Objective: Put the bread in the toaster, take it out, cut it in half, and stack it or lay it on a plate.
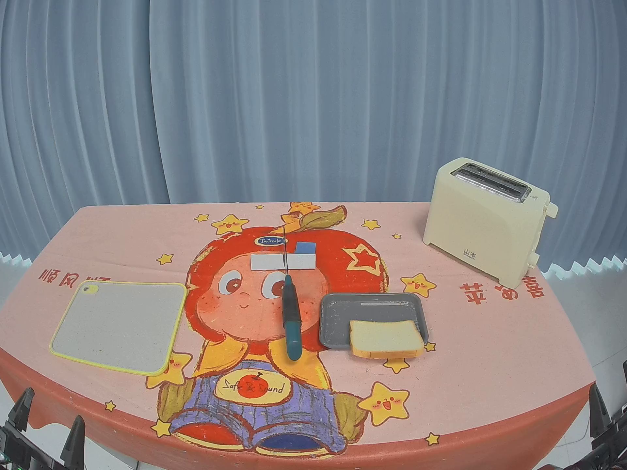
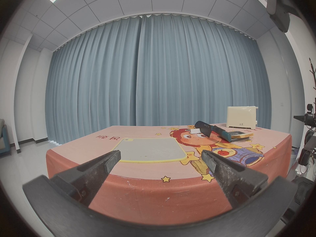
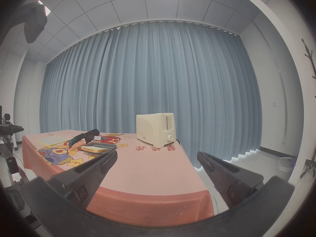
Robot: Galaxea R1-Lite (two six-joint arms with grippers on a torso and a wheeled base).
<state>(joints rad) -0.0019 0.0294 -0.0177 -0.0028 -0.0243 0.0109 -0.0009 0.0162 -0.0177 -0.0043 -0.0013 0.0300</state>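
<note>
Left gripper (image 2: 160, 155) hangs off the near left edge of the bench (image 1: 490, 360), jaws spread wide, nothing between them. Right gripper (image 3: 156, 155) off the near right corner, jaws spread too, nothing held. Blue-grey curtain (image 1: 313, 79) runs across the whole back. Bench wears a pink cartoon tablecloth (image 1: 130, 243) with a red-haired figure and stars. Cream two-slot toaster (image 1: 486, 220) upright at far right, slots up, well apart from the rest. Grey cutting board (image 1: 121, 324) with a yellow rim lies flat at near left. Dark grey tray (image 1: 372, 308) right of centre. Bread slice (image 1: 386, 339) lies flat on the tray's near right part and overhangs the near rim. Knife (image 1: 290, 314) between board and tray, just beside the tray, teal handle toward the robot, blade on edge pointing away. Blade crosses a small white-and-blue block (image 1: 282, 262) beyond the handle; whether it rests in a slot there, cannot tell.
</note>
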